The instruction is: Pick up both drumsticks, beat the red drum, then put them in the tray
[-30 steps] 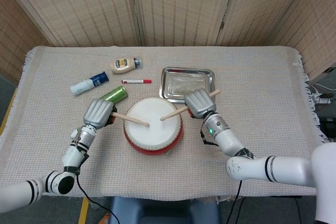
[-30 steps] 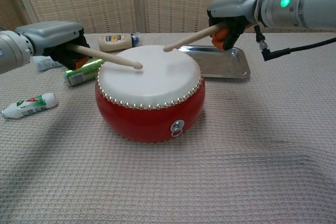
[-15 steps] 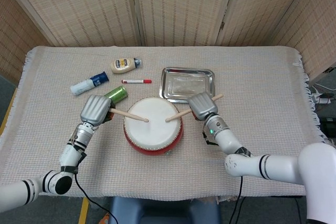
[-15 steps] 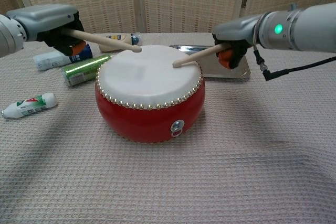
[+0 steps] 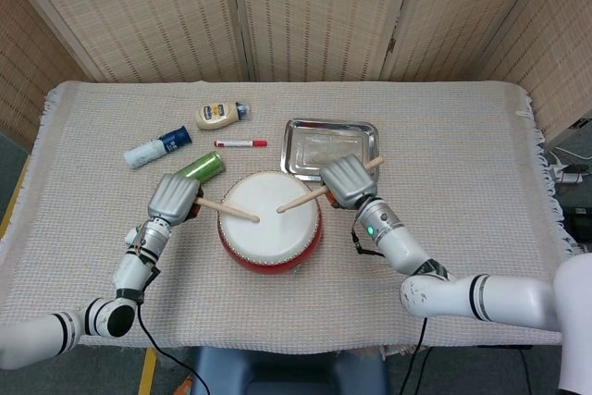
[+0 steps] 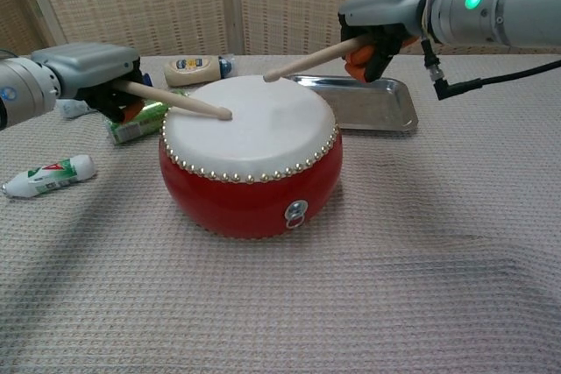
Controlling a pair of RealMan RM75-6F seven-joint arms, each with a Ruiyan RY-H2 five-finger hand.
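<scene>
The red drum [image 5: 269, 224] [image 6: 251, 160] with its white skin stands in the middle of the table. My left hand [image 5: 173, 198] [image 6: 95, 73] grips a wooden drumstick [image 5: 228, 211] [image 6: 175, 104] whose tip rests on the skin's left part. My right hand [image 5: 346, 181] [image 6: 379, 28] holds the other drumstick [image 5: 302, 197] [image 6: 308, 60] raised, its tip hovering above the skin. Behind the drum on the right lies the steel tray [image 5: 330, 148] [image 6: 372, 104], with nothing in it.
A green can [image 5: 201, 168] [image 6: 138, 123] lies just behind my left hand. Farther back are a blue-and-white tube [image 5: 157, 148], a mayonnaise bottle [image 5: 220, 115] [image 6: 195, 69] and a red marker [image 5: 240, 143]. A white tube [image 6: 47, 174] lies at the front left.
My left hand has swung its stick down onto the skin. My right hand has lifted its stick off the skin, tip now above the drum.
</scene>
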